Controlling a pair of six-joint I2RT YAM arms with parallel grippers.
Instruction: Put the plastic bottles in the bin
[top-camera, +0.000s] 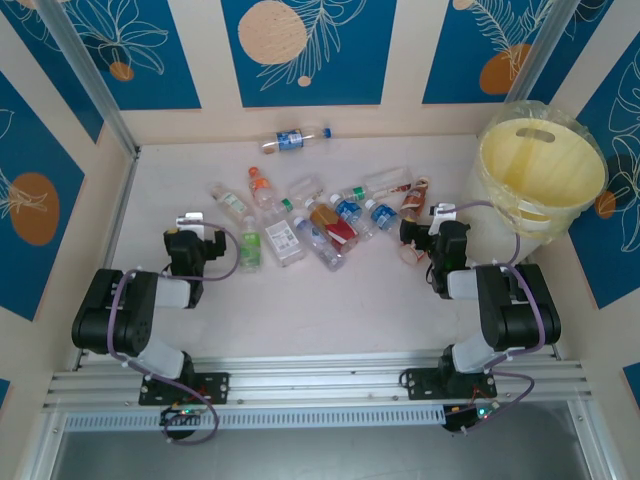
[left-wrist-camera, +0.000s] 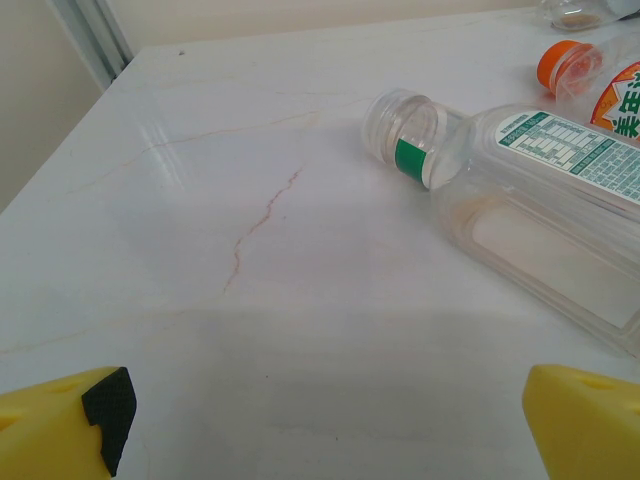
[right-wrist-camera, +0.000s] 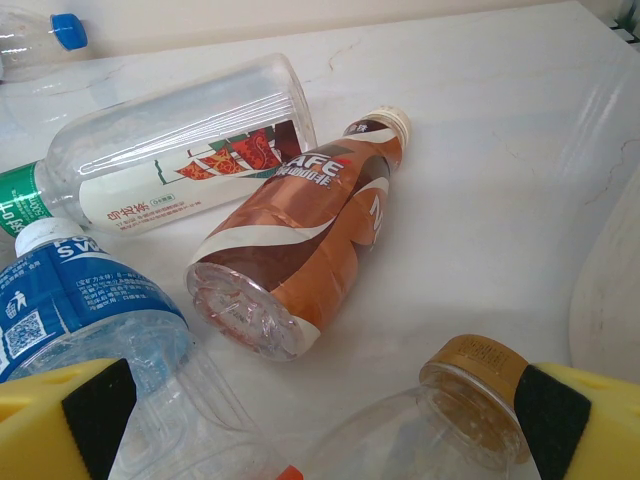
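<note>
With left end effector (left-wrist-camera: 320, 425) and right end effector (right-wrist-camera: 320, 410) both spread wide and empty, start on the right. Close on the gold-capped bottle (right-wrist-camera: 470, 368) mid-body (crushed ones slip), lift clear, then carry to the bin (top-camera: 512, 170) at the counter's (top-camera: 300, 310) far right corner. Tally: roughly thirteen plastic bottles (top-camera: 330, 220) scattered mid-counter; one bin.

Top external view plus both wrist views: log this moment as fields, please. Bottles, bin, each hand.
plastic bottles: lying clustered mid-table, one blue-labelled bottle apart by the far wall
bin: upright at the far right, no bottle visible inside
left hand: open, nothing gripped, green-collared clear bottle ahead to its right
right hand: open, nothing gripped, crushed brown coffee bottle ahead, gold-capped bottle near its tips
</note>
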